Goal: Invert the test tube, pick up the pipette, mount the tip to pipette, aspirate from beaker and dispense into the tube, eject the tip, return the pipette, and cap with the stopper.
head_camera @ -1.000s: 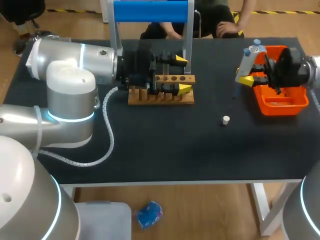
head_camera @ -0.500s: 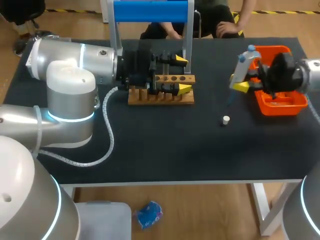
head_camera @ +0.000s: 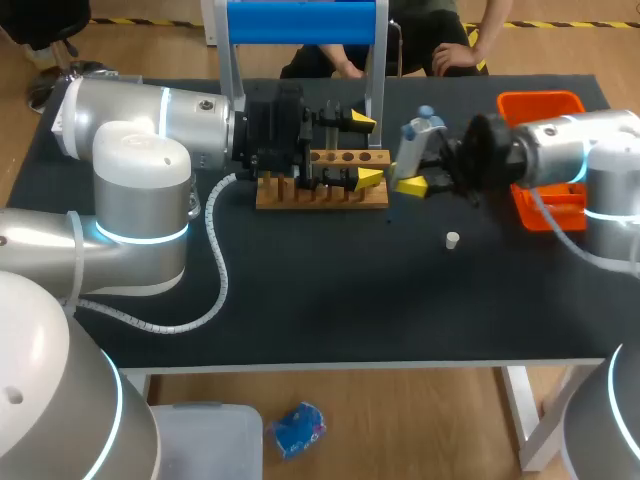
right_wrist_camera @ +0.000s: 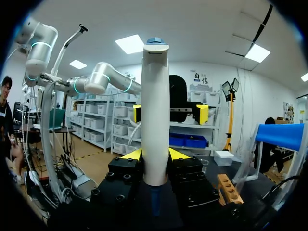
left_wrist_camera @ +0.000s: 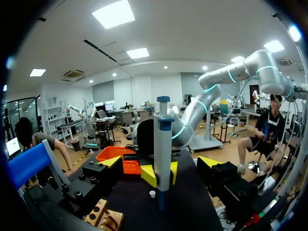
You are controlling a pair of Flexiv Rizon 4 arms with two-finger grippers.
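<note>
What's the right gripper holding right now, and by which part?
The pipette, upright, clamped between both fingers of the right gripper at the lower end of its white body.

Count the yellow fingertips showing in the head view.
3. Two on the left gripper, over the wooden rack's end; one on the right gripper beside the pipette. Its other may be hidden.

The black table [head_camera: 300, 300] carries a wooden rack [head_camera: 320, 195], orange bin [head_camera: 538, 102] and white stopper [head_camera: 452, 239].
</note>
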